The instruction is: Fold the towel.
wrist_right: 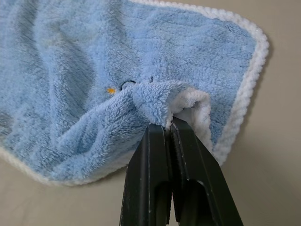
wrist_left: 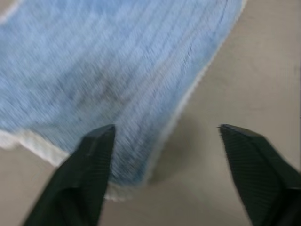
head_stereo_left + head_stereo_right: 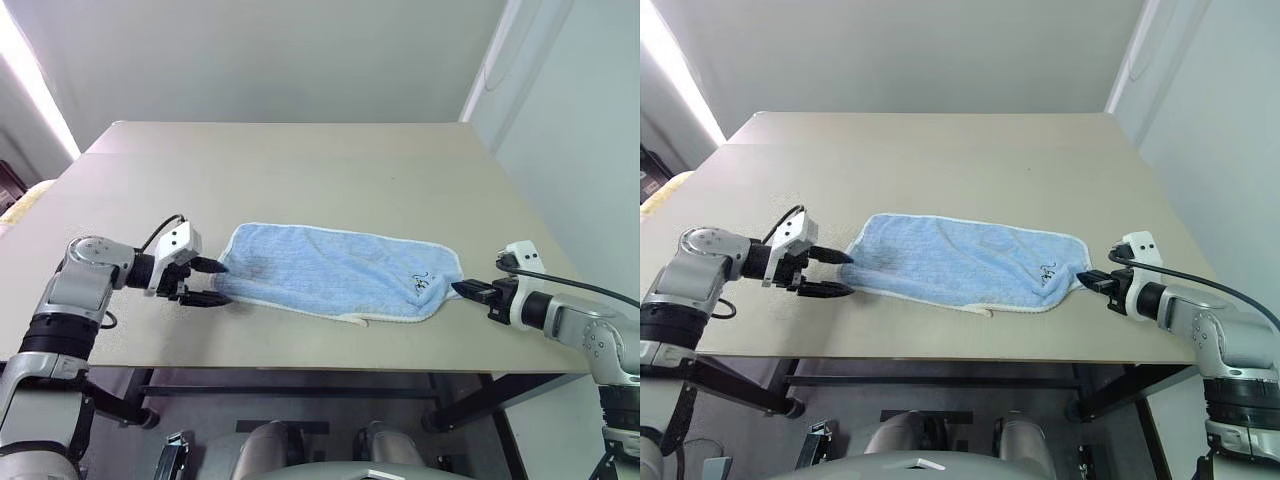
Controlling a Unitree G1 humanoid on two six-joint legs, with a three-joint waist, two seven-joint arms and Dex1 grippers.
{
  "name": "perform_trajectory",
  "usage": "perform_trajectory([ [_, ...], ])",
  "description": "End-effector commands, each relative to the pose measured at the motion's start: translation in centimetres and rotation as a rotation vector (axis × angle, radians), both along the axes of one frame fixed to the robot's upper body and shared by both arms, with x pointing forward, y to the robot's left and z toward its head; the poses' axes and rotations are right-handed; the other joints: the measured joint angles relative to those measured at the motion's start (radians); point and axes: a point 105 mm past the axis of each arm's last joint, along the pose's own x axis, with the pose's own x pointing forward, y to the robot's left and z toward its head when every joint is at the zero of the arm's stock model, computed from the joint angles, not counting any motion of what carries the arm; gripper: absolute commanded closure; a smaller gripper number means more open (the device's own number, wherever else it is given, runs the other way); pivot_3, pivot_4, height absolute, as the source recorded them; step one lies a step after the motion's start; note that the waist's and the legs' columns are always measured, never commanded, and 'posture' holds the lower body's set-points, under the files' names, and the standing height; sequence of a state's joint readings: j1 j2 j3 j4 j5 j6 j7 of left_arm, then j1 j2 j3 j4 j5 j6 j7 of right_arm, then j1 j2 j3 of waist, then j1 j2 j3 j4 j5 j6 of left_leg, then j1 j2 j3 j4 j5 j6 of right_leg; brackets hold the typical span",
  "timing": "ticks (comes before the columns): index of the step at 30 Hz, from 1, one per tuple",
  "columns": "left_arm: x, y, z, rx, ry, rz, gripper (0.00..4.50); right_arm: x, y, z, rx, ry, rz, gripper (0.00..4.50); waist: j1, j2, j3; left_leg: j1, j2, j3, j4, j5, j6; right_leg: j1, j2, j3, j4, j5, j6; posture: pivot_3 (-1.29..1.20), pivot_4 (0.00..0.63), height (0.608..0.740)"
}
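Light blue towel spread lengthwise across the near half of the desk, close to the front edge, long sides running between the left and right edges. White stitched edging all round; small white loop poking out of the near long edge, toward the right end. Small dark mark near the right-hand corner, beside the pinched part.

Left gripper at the towel's left end, near the front-left corner of the desk — fingers spread wide, nothing between them; in the left wrist view one fingertip over the towel's corner edging, the other over bare desk. Cannot tell whether a fingertip touches the cloth.

Right gripper at the towel's right end, toward the front-right corner of the desk — fingers pressed together on a bunched fold of the towel's edge, the pinched fold raised into a small ridge, the rest of the towel flat on the desk.
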State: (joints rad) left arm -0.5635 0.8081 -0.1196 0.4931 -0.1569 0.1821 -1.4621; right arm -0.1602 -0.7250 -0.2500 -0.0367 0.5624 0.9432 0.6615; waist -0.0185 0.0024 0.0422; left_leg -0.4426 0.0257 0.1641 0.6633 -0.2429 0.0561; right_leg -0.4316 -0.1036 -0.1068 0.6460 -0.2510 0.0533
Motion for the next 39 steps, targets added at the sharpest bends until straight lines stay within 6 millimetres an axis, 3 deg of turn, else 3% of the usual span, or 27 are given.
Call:
perform_trajectory([
  [1,0.1,0.4,-0.4,0.058,-0.004,-0.045,0.58,0.3,-0.3,1.1,-0.020,-0.057,-0.009,4.50,0.000,0.000,0.000,0.000,0.000,0.000,0.000,0.000,0.000,0.000,0.000,0.000,0.000,0.000,0.000,0.00,0.000,0.735],
  [3,0.0,0.5,-0.6,0.067,0.011,-0.064,0.58,0.3,-0.3,1.2,-0.018,-0.062,-0.013,4.50,-0.001,0.000,0.000,0.000,0.000,0.000,0.001,0.000,0.000,0.000,0.000,0.000,0.000,0.000,0.000,0.00,0.000,0.735],
  [8,0.2,0.8,1.3,0.031,0.001,-0.082,0.58,0.0,-0.2,1.0,-0.021,-0.062,-0.020,4.50,0.003,0.000,0.000,0.000,0.000,-0.001,0.002,0.000,0.000,0.001,0.000,-0.001,0.000,0.000,0.000,0.00,0.000,0.735],
  [15,-0.3,0.8,0.7,0.053,0.024,-0.111,0.58,-0.1,-0.4,0.5,-0.028,-0.058,-0.037,4.50,0.002,0.000,0.000,0.000,0.000,-0.001,0.002,0.000,0.001,0.002,0.001,-0.002,0.001,0.000,0.000,0.00,0.000,0.735],
  [20,-1.0,0.0,1.9,-0.035,0.066,-0.124,0.58,-0.5,-0.5,0.4,-0.031,-0.056,-0.041,4.50,0.002,0.000,0.000,0.000,0.001,-0.001,0.003,0.000,0.001,0.002,0.001,-0.002,0.001,0.000,0.000,0.00,0.000,0.735],
  [24,-1.9,0.5,-0.3,0.071,0.108,-0.173,0.58,-0.4,-0.7,0.3,-0.038,-0.051,-0.052,4.50,0.002,0.000,0.000,0.001,0.001,-0.001,0.003,0.000,0.001,0.003,0.001,-0.002,0.001,0.000,0.000,0.00,0.000,0.735],
  [28,-1.9,0.2,-1.2,0.080,0.120,-0.197,0.58,-0.4,-0.7,0.2,-0.042,-0.050,-0.055,4.50,0.003,0.000,0.000,0.002,0.001,-0.002,0.003,0.000,0.001,0.004,0.001,-0.002,0.001,0.000,0.000,0.00,0.000,0.735],
  [33,-0.3,-0.3,-2.3,0.098,0.069,-0.161,0.58,-0.2,-0.8,0.1,-0.054,-0.051,-0.063,4.50,0.006,0.000,0.000,0.001,0.001,-0.002,0.004,0.000,0.001,0.003,0.001,-0.003,0.001,0.000,0.000,0.00,0.000,0.735],
  [39,1.2,-1.7,-2.1,0.030,0.077,-0.103,0.58,0.1,-0.7,0.0,-0.056,-0.055,-0.070,4.50,0.004,0.000,0.000,0.001,0.001,-0.002,0.004,0.000,0.002,0.004,0.001,-0.003,0.001,0.000,0.001,0.00,0.000,0.735],
])
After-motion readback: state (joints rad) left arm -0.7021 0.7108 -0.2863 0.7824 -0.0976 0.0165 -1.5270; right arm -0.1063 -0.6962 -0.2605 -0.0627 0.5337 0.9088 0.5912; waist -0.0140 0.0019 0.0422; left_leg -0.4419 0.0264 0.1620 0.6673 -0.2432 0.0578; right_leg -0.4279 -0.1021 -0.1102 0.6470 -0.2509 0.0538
